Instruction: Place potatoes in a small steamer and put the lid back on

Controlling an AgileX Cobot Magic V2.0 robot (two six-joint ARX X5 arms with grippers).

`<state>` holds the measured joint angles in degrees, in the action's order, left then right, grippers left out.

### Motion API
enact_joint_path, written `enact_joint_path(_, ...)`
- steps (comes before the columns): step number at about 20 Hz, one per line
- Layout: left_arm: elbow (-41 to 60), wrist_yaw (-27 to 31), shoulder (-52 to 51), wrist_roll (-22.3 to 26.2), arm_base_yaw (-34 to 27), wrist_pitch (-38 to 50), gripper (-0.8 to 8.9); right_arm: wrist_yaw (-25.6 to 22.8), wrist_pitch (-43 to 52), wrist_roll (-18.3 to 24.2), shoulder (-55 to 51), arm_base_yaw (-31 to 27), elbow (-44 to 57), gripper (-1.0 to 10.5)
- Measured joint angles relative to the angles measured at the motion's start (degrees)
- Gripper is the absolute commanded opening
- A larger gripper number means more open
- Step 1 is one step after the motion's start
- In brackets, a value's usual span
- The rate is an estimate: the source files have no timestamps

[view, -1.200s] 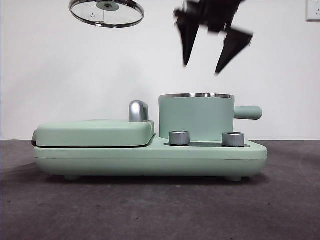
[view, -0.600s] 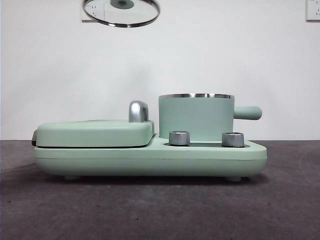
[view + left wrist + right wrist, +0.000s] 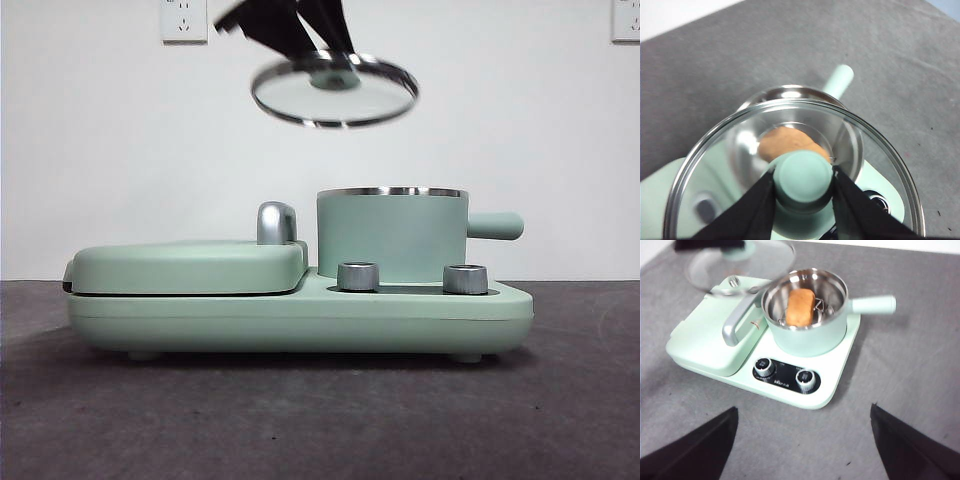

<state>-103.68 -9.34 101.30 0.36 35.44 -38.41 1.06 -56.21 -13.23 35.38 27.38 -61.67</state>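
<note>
The glass lid (image 3: 334, 92) with its chrome rim hangs tilted in the air, just above and a little left of the small steamer (image 3: 392, 235). My left gripper (image 3: 330, 58) is shut on the lid's mint-green knob (image 3: 803, 176). Through the lid's glass (image 3: 875, 165) the wrist view shows the steamer's steel rim (image 3: 785, 92) and the orange-brown potato (image 3: 785, 142) inside. The potato (image 3: 800, 307) lies in the steamer (image 3: 805, 337), with the lid (image 3: 740, 262) above it. My right gripper (image 3: 803, 407) is open and holds nothing, high over the table in front of the appliance.
The steamer stands on a mint-green appliance base (image 3: 300, 315) with two chrome dials (image 3: 358, 276) (image 3: 466, 279). A flat griddle cover (image 3: 190, 265) with a chrome handle (image 3: 277, 222) fills its left half. The steamer's side handle (image 3: 497, 225) points right. Dark grey tabletop (image 3: 320, 420) surrounds it.
The lid has travelled right and down from the top left to just above the steamer. The open gripper seen above the steamer a second ago has left the front view.
</note>
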Motion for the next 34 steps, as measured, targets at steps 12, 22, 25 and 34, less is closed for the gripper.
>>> enact_joint_path(12,8.61,0.0,0.28,-1.22,1.97,17.7,0.48,0.42,6.14,-3.58,-5.31,0.0,15.02,4.2)
enact_joint_path(22,8.61,2.29,6.97,-1.18,3.32,25.27,0.15,3.41,9.97,-3.74,-5.35,0.0,15.02,4.2)
enact_joint_path(25,8.61,3.34,7.19,-0.28,3.3,25.99,0.15,3.96,9.97,-3.74,-5.35,0.0,15.02,4.2)
enact_joint_path(34,8.61,3.43,10.21,1.01,3.3,26.62,0.15,9.49,10.08,-3.72,-5.35,0.0,15.02,4.2)
